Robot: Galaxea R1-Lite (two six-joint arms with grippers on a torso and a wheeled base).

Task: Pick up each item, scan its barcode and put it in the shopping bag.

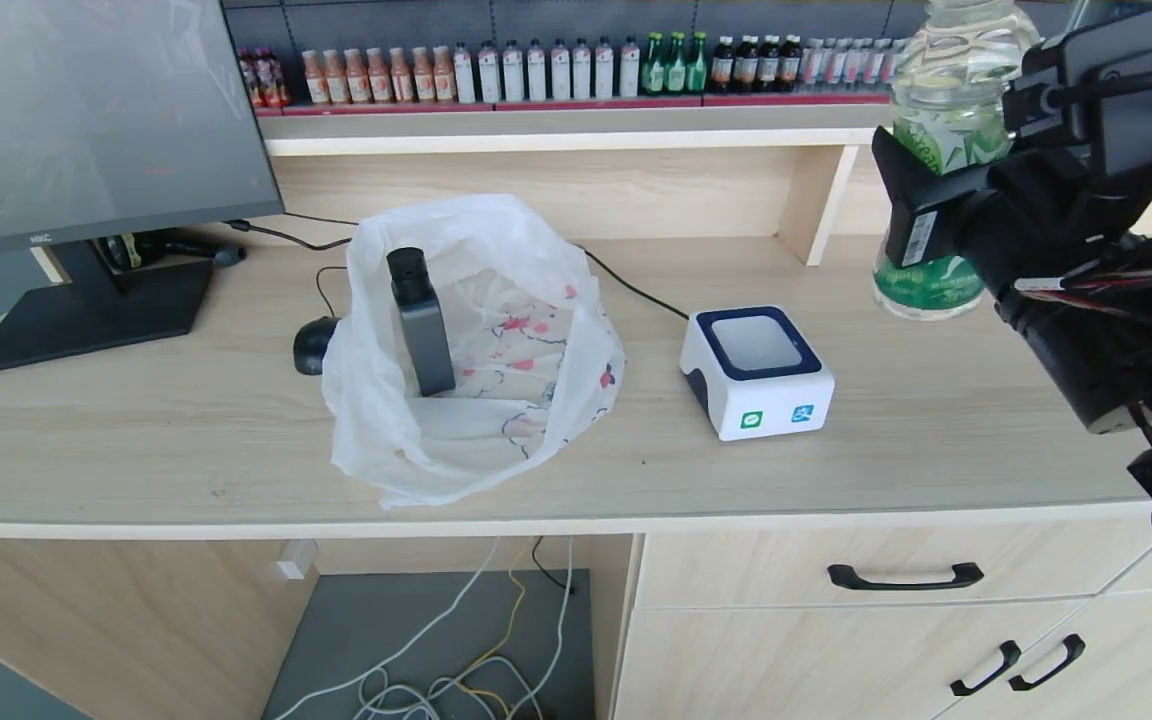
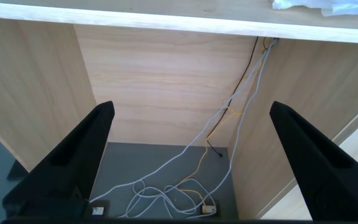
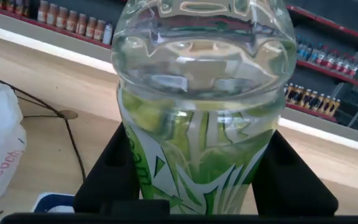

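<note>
My right gripper [image 3: 201, 186] clamps a clear bottle [image 3: 201, 74] around its green-and-white label, held up at the far right by the light wood counter [image 1: 936, 440] — label print too blurred to read. Left gripper [image 2: 191, 109] hangs with fingers spread wide below the counter edge, facing loose cables [image 2: 179, 193]. White shopping bag [image 1: 376, 420] with red flower print sits left of the scanner [image 1: 756, 372], a dark grey item [image 1: 421, 320] upright inside. The scanner's front has one green icon and one blue. Monitor [image 1: 86, 110] far left — drink bottles [image 1: 556, 70] line the back shelf

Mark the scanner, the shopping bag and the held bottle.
scanner [image 1: 756, 345]: head view, its glass top.
shopping bag [image 1: 366, 420]: head view, its near white wall.
bottle [image 3: 191, 168]: right wrist view, its green label.
</note>
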